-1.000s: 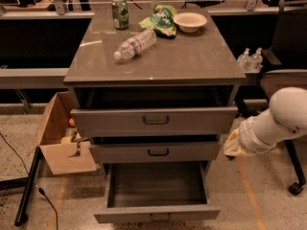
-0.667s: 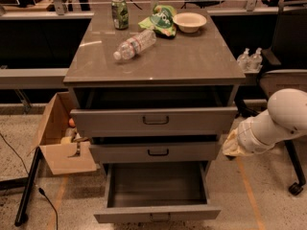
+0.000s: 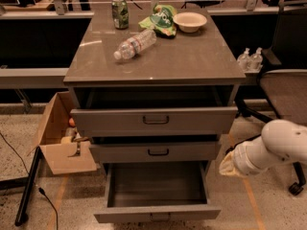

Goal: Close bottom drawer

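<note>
Camera view shows the bottom drawer [image 3: 156,213] at 6 o'clock in the frame, the lowest of the cabinet's three drawers. It is pulled far out towards the camera, and its low front panel stands well forward of the two fronts above. The task is judged not yet begun in effect: the drawer has its full travel left to be pushed back, and nothing touches its front. The gripper [image 3: 227,167] hangs at 3 o'clock from the drawer, beside the cabinet's right side and apart from it, at the end of one white arm [image 3: 278,145]. Whether the gripper is spread or closed cannot be told. The next move is judged to need the gripper brought round to the front panel. Count of drawers: three, with the middle drawer [image 3: 156,152] and top drawer [image 3: 154,120] each standing slightly out. On the cabinet top [image 3: 192,61], at 12 o'clock: one can [image 3: 120,13], one plastic bottle [image 3: 135,44] lying on its side, one green bag [image 3: 160,19], one bowl [image 3: 190,21]. At 9 o'clock on the floor: one cardboard box [image 3: 60,143]. At 2 o'clock: two small bottles [image 3: 250,59].
</note>
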Tool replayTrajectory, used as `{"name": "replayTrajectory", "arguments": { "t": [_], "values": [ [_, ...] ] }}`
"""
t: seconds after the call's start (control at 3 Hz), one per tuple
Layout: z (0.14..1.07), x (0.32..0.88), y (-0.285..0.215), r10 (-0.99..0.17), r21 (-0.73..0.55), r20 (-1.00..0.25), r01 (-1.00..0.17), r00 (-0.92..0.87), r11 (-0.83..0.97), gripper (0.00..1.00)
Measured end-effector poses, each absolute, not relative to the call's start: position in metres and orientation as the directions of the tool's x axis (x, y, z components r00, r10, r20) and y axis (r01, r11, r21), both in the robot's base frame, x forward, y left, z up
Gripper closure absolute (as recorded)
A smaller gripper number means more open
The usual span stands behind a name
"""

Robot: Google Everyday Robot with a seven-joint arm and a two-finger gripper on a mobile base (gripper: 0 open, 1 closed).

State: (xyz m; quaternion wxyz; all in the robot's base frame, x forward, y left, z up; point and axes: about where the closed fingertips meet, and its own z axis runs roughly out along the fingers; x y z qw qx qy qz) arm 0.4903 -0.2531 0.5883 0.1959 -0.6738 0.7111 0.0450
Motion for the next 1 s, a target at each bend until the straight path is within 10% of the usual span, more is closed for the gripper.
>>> {"name": "replayTrajectory", "arguments": {
  "t": [1.0],
  "values": [
    [0.450, 0.465, -0.253, -0.900, -0.160, -0.436, -0.983, -0.011, 0.089, 1.00]
  ]
}}
